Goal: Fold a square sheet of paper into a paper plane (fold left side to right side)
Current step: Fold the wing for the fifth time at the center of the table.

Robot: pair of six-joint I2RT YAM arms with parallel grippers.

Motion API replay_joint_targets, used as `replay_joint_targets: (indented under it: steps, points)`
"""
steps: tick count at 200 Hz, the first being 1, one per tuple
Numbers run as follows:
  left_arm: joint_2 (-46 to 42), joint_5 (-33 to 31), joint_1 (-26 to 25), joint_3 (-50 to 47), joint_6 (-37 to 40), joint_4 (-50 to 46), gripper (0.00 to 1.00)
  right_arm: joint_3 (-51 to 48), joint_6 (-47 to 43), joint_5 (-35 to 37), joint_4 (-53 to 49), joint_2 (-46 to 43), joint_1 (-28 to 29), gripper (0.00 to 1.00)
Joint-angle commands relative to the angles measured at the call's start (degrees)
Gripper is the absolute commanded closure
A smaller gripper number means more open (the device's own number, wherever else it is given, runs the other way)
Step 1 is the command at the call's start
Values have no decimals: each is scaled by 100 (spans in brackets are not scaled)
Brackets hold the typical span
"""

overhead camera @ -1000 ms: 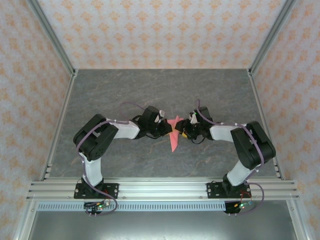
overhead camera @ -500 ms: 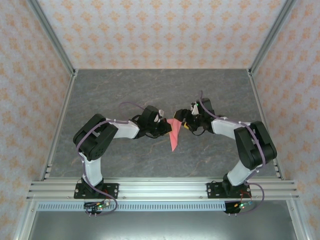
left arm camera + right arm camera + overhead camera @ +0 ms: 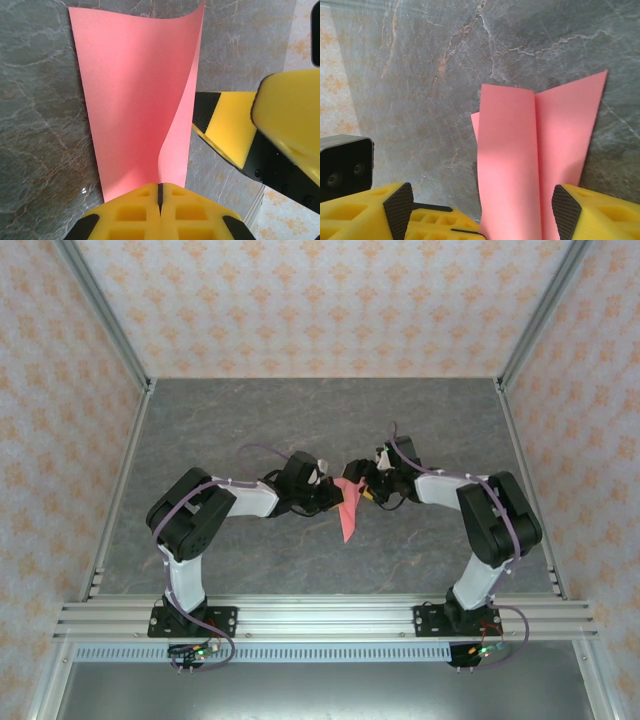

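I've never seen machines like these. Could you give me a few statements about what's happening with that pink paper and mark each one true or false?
1. The left gripper is shut on the pink paper. True.
2. The right gripper is clamped tight on the paper. False: its jaws stand open, with the paper reaching in between them.
3. The paper lies as a flat, unfolded square. False: it is folded, with a crease showing and one layer bowing outward.
4. The table has a grey, stone-like surface. True.
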Motion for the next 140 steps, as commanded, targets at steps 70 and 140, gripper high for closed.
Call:
replay_joint_targets:
  steps: [70, 140]
  points:
    - [-194, -56, 54, 265, 565, -411, 100, 455, -188, 239, -670, 490, 156, 24]
    - [5, -4, 215, 491, 1101, -805, 100, 448, -334, 328, -960, 579, 157, 25]
